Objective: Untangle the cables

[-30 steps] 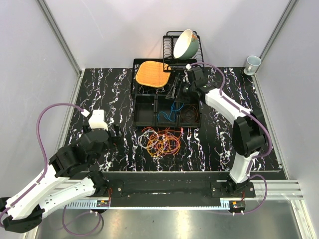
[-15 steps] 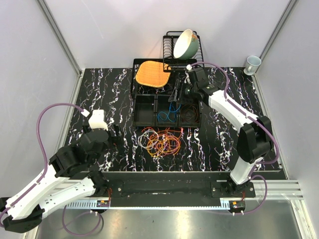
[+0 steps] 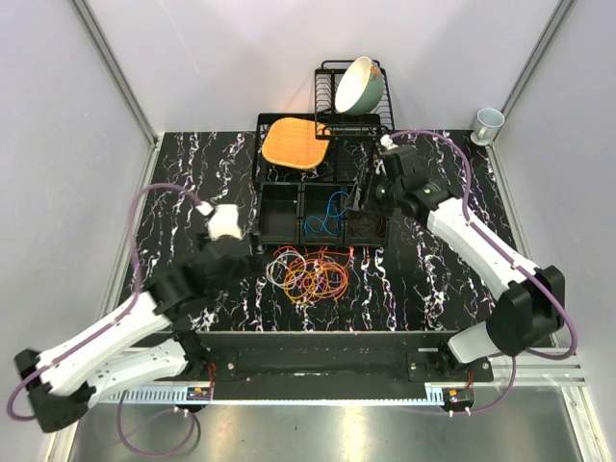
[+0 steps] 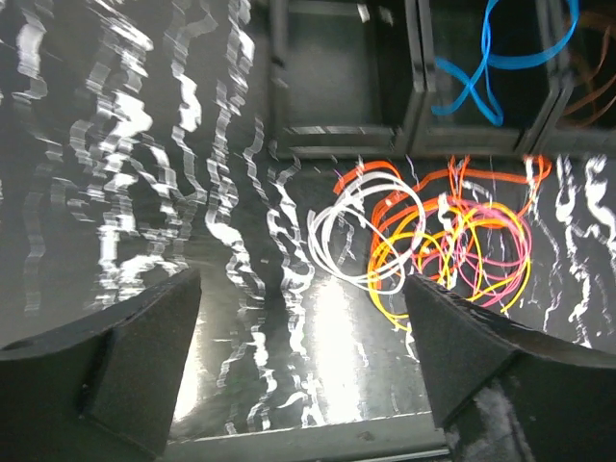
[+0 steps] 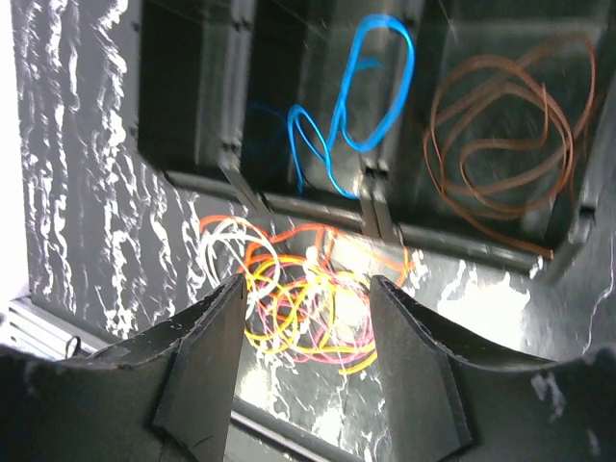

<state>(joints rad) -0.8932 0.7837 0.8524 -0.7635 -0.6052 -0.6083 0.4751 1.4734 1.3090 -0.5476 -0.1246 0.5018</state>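
The left gripper (image 4: 298,294) is now coming forward toward the cables (image 3: 310,272), fingers wide apart and empty. The right gripper (image 5: 308,289), also spread and holding nothing, is pulling back above the tray (image 3: 279,217), so probably the left one is taking the next wire. The cables are lying tangled just before the tray, with white, orange, yellow and pink loops crossing.

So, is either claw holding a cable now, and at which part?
Nothing is held. The left claw and the right claw are both open and empty; the tangled cables lie loose on the table.
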